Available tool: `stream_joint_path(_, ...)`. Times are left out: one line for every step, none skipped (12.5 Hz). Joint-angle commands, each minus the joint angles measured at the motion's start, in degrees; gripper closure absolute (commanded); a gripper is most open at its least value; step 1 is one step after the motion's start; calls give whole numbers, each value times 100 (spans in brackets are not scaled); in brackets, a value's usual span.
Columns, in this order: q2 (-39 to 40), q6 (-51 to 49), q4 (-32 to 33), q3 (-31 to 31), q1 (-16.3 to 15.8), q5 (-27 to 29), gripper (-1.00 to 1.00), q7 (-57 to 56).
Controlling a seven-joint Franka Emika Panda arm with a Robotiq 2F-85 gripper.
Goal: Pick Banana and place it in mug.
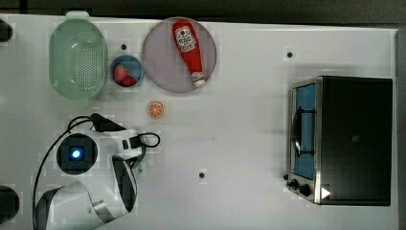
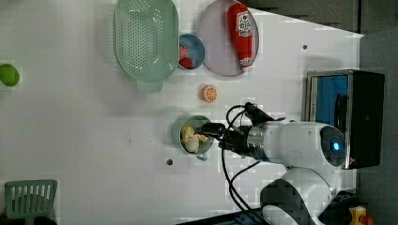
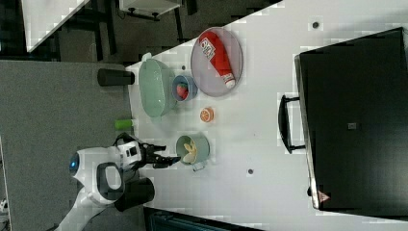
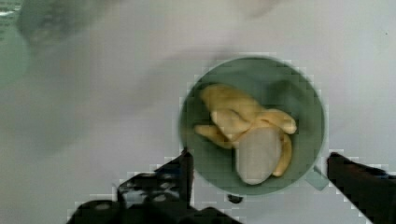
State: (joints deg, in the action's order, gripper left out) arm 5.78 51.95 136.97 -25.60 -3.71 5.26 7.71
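One peeled banana [image 4: 247, 135] inside the mug [image 4: 308, 98], wrist view; jaws [image 4: 259, 175] wide apart, empty.

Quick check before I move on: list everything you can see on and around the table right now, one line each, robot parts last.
banana: one, yellow, peeled, inside the mug
mug: one, pale teal-green, beside the gripper
orange half: one, orange, on the table between mug and plate
plate: one, lilac, by the table's far edge
ketchup bottle: one, red, lying on the plate
bowl: one, blue, holding red strawberries
colander: one, mint green, next to the bowl
toaster oven: one, black and silver
green round object: one, the left view's left edge
gripper: one, black, open, holding nothing
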Motion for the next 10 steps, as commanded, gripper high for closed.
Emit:
stream_joint_path(-704, -367, -396, 228, 108, -116, -100, 223)
stream_joint_path(-984, -877, -527, 399, 144, -117, -100, 222)
stream_joint_path(-1231, -1572, -719, 617, 173, -117, -100, 219)
stream_joint_path(-1421, -2224, -1002, 862, 189, -117, -100, 162)
stream_joint_path(-1539, -2792, -1326, 1120, 201, -117, -100, 157)
stream_joint_path(-1617, -3283, -1638, 1389, 211, -121, -100, 157)
stream_joint_path(-1658, -3678, -1936, 1673, 216, -121, -100, 135)
stream_joint_path(-1660, -3905, -2223, 1943, 219, -123, -100, 44)
stream_joint_path(-1659, -4040, -2447, 2196, 220, -132, -100, -57)
stream_joint_path(-1660, -4170, -2615, 2414, 221, -189, -100, -240)
